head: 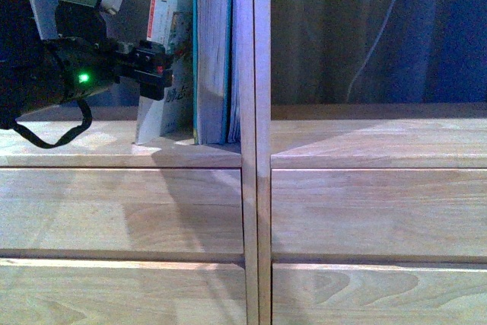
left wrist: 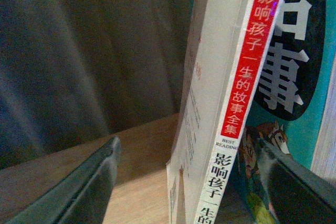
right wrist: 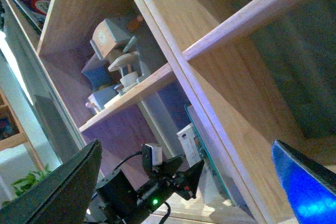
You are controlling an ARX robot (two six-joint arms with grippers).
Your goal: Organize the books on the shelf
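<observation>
Left gripper (left wrist: pixel 189 182) spread wide, straddling the thin white paperback (head: pixel 163 74), not clamped. The paperback leans right toward the thick teal book (head: pixel 211 51), which stands upright against the divider of the pale wood shelf (head: pixel 122 154), left compartment.

Right gripper (right wrist: pixel 184 182) wide open, holding nothing, away from the books.

Risk: with nothing pinning the paperback, its foot may slide left and topple. A skewed closing could bend the cover.

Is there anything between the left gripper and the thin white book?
Nothing visible. The left gripper is open with its fingers on either side of the white book, which leans against the teal book.
</observation>
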